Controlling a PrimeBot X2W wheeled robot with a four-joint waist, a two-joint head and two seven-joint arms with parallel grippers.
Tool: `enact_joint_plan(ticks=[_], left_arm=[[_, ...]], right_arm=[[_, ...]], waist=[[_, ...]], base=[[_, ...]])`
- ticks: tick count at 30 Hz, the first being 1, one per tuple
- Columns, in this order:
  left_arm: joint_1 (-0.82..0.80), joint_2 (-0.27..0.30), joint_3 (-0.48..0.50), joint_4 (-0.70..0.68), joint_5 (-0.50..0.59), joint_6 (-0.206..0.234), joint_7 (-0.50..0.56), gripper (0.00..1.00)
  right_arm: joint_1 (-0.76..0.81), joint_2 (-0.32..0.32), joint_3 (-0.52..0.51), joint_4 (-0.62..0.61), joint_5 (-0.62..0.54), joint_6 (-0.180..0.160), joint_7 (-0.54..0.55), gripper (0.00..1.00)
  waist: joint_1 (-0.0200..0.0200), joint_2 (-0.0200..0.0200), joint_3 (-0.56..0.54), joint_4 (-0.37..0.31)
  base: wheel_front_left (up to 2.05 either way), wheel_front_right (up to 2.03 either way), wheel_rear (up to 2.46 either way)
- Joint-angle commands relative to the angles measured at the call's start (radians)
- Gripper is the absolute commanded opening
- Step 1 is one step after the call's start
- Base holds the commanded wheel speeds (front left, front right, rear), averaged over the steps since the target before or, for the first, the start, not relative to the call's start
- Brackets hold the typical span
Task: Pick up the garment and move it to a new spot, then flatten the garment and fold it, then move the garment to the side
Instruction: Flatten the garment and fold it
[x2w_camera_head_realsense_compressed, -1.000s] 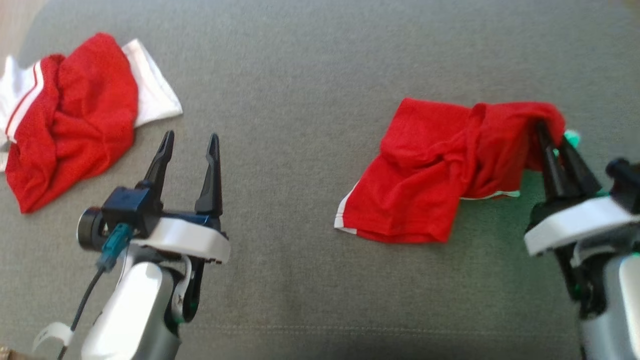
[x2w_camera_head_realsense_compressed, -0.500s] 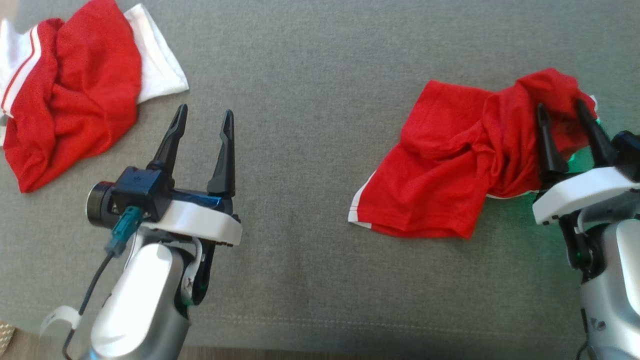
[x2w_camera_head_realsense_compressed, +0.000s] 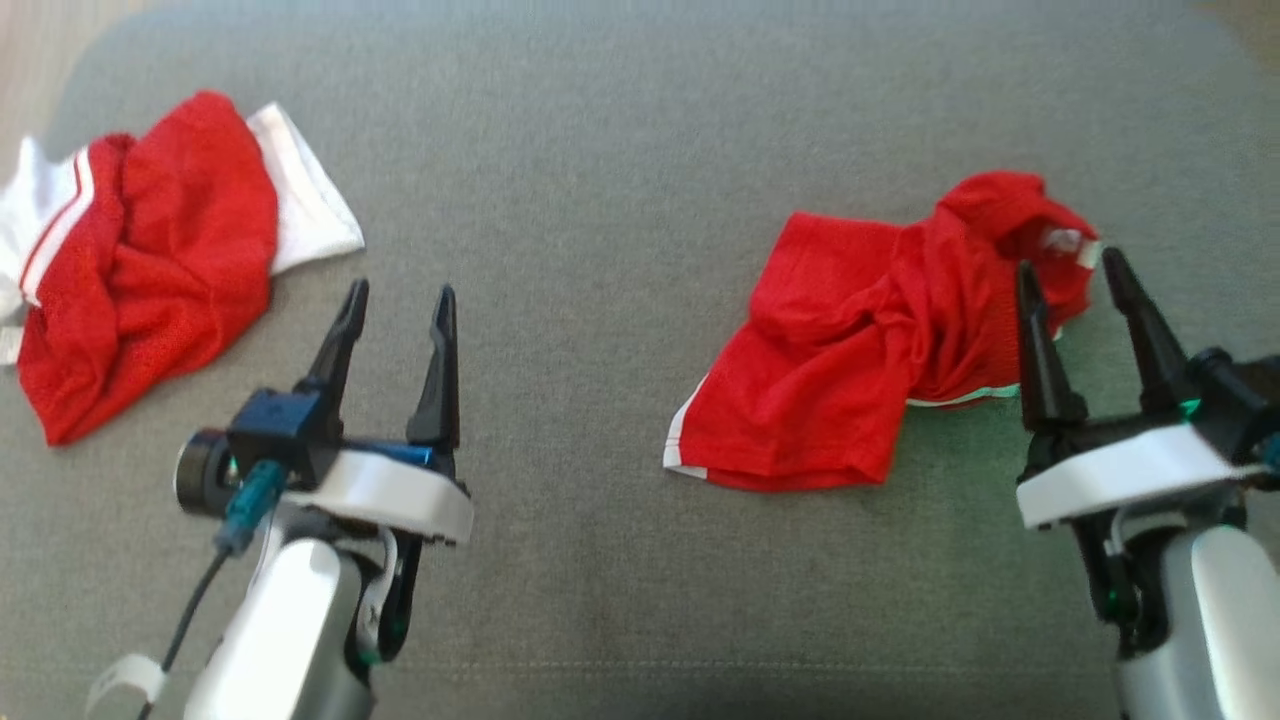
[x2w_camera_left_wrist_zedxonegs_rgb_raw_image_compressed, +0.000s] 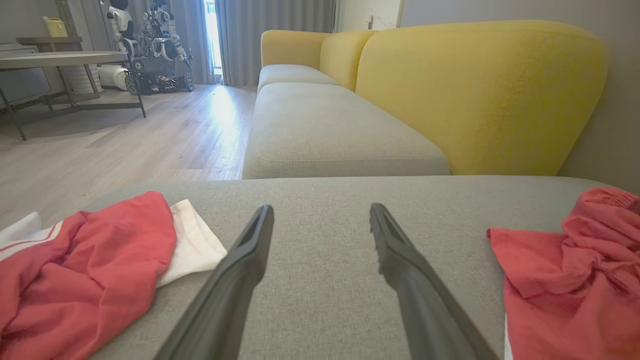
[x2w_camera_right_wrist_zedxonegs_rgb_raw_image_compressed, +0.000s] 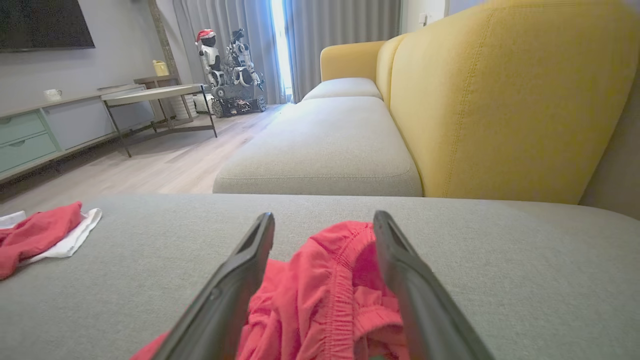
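Head view: my left claw (x2w_camera_head_realsense_compressed: 403, 290) stands spread and empty over the bare grey sofa cushion (x2w_camera_head_realsense_compressed: 600, 180), with a red-and-white heap (x2w_camera_head_realsense_compressed: 150, 260) at the far left and the red garment (x2w_camera_head_realsense_compressed: 830, 380) lying crumpled to the right. My right claw (x2w_camera_head_realsense_compressed: 1067, 260) is spread as well, at the garment's bunched right end, grasping nothing.

Left wrist view: the fingers are wide apart above bare cushion, and the garment sits at the right edge, well apart from them.

Right wrist view: the elastic waistband (x2w_camera_right_wrist_zedxonegs_rgb_raw_image_compressed: 345, 250) humps up between the two fingers, unpinched.

I judge the garment placed and the flattening in hand. Next I need the right claw to close on that waistband and the left to cross over to the white-trimmed hem (x2w_camera_head_realsense_compressed: 685, 440), then draw the cloth taut.
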Motion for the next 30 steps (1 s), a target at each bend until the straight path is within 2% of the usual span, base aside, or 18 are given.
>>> enact_joint_plan(ticks=[1, 11, 25, 30], left_arm=[[-0.011, 0.018, 0.043, -0.027, 0.011, -0.002, -0.009, 1.00], [0.074, 0.035, 0.034, -0.024, 0.007, 0.010, -0.003, 1.00], [0.080, 0.052, 0.024, -0.049, 0.005, 0.018, 0.020, 1.00], [0.062, 0.051, -0.006, -0.063, 0.018, 0.007, 0.028, 1.00]], right_arm=[[0.002, 0.004, 0.024, -0.051, -0.010, 0.004, 0.005, 1.00], [0.105, 0.024, 0.010, -0.112, -0.021, 0.004, 0.044, 1.00], [0.120, 0.040, -0.008, -0.127, -0.024, 0.004, 0.059, 1.00], [0.117, 0.044, -0.007, -0.126, -0.022, 0.004, 0.061, 1.00]], waist=[[0.0000, 0.0000, -0.030, -0.014], [0.0000, 0.0000, -0.106, -0.029], [0.0000, 0.0000, -0.109, -0.025], [0.0000, 0.0000, -0.100, -0.026]], base=[[0.00, 0.00, 0.00], [0.00, 0.00, 0.00], [0.00, 0.00, 0.00], [0.00, 0.00, 0.00]])
